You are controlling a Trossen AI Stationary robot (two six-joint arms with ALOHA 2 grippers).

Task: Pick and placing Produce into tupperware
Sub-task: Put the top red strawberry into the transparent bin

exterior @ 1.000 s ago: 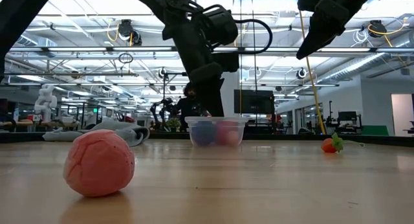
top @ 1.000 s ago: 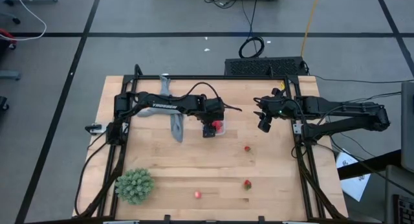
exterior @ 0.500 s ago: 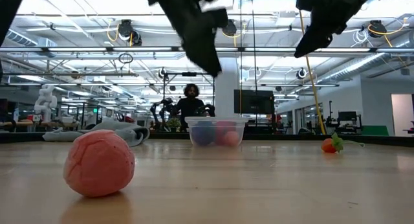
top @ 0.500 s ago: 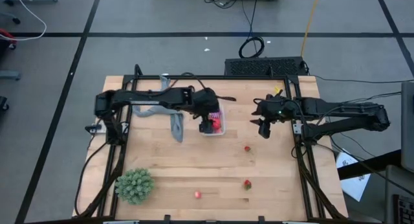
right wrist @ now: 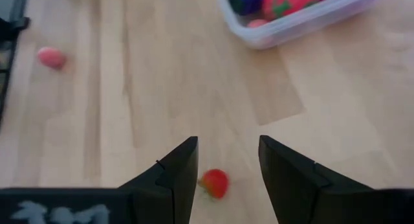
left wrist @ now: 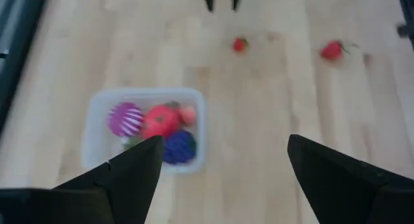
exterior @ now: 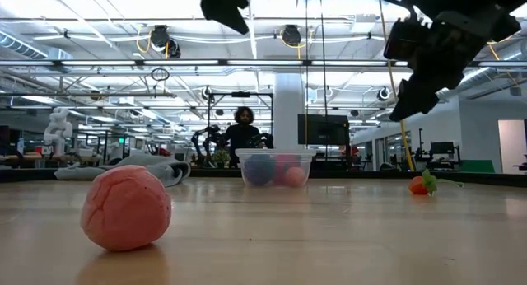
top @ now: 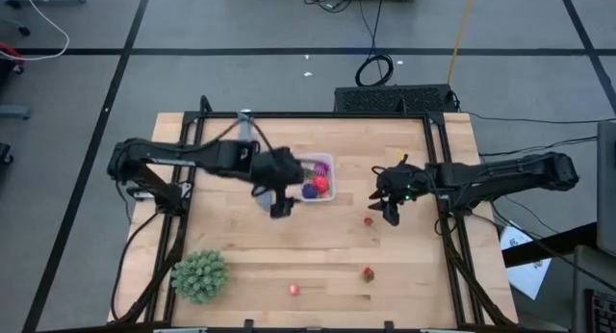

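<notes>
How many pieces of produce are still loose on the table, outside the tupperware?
3. One small red berry lies just beside the right hand, a second berry sits nearer the front edge, and a pink fruit lies left of it. Others could be hidden under the arms.

Pretty bright and even in here, all from the ceiling lights point(exterior: 160, 38), so shadows on the table point(top: 318, 251) stay soft. Left wrist view is blurry, and the tub point(left wrist: 147, 134) looks smeared.
</notes>
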